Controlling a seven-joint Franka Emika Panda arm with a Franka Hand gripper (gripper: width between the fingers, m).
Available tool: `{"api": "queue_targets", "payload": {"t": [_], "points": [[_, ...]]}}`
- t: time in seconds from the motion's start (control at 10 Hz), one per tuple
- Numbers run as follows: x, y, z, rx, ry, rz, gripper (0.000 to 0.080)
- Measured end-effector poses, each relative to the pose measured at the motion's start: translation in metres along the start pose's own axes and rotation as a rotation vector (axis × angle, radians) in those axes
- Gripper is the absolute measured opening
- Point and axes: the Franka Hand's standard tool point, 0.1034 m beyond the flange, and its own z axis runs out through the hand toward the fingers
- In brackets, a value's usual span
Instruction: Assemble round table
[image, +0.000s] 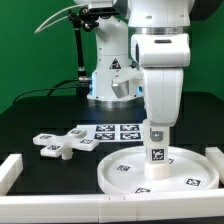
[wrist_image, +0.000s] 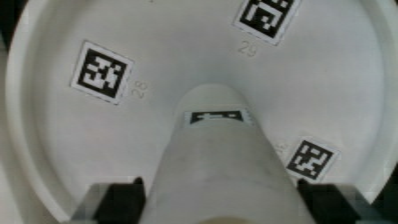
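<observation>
The large round rimmed disc (image: 160, 172) lies flat on the black table at the front right, tags facing up. My gripper (image: 156, 128) is shut on the short thick cylinder leg (image: 157, 152) and holds it upright over the disc's middle; its lower end touches or nearly touches the disc. In the wrist view the leg (wrist_image: 217, 150) runs from between my fingers (wrist_image: 121, 198) down to the disc (wrist_image: 169, 50). The cross-shaped foot piece (image: 62, 143) lies on the table at the exterior view's left of the disc.
The marker board (image: 113, 131) lies flat behind the disc. White border bars stand at the front left (image: 10, 168) and far right (image: 215, 155). The arm's base (image: 112, 75) stands at the back.
</observation>
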Motion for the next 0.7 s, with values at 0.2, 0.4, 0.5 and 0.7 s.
{"api": "queue_targets", "payload": {"t": [0.2,0.4,0.5,0.7], "points": [[-0.0001,-0.0001,0.0000,0.000,0.000,0.004,0.0406],[0.0002,-0.0008,0.0002,0.006,0.004,0.230,0.0406],[0.0001,-0.0011,0.0003,0.007,0.003,0.315,0.0406],[0.0004,-0.0015,0.0007,0.008,0.002,0.454,0.0407]]}}
